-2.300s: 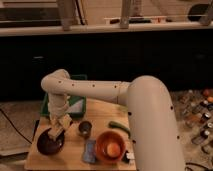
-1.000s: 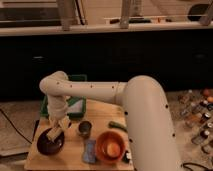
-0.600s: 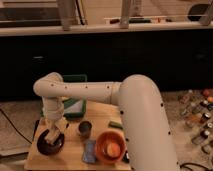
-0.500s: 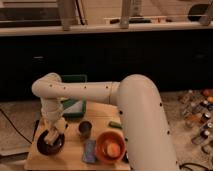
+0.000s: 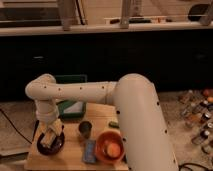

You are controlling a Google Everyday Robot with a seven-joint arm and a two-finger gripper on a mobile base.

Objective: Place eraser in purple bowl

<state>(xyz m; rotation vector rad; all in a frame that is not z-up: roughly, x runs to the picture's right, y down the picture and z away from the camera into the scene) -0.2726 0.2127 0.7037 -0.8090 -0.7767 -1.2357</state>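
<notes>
The purple bowl (image 5: 56, 146) sits at the front left of the wooden table. My gripper (image 5: 50, 133) hangs from the white arm down at a slant over the bowl, its tip well above the rim. The eraser (image 5: 47, 140), a pale block with a dark edge, shows right under the gripper, within the bowl's outline. I cannot tell whether the eraser is held or rests in the bowl.
A small metal cup (image 5: 85, 128) stands right of the purple bowl. An orange bowl (image 5: 110, 148) and a blue folded cloth (image 5: 90, 150) lie at the front. A green bin (image 5: 71, 98) stands behind. Bottles (image 5: 199, 119) crowd the floor at right.
The arm's elbow has swung to the left and the gripper has shifted slightly left, staying over the purple bowl.
</notes>
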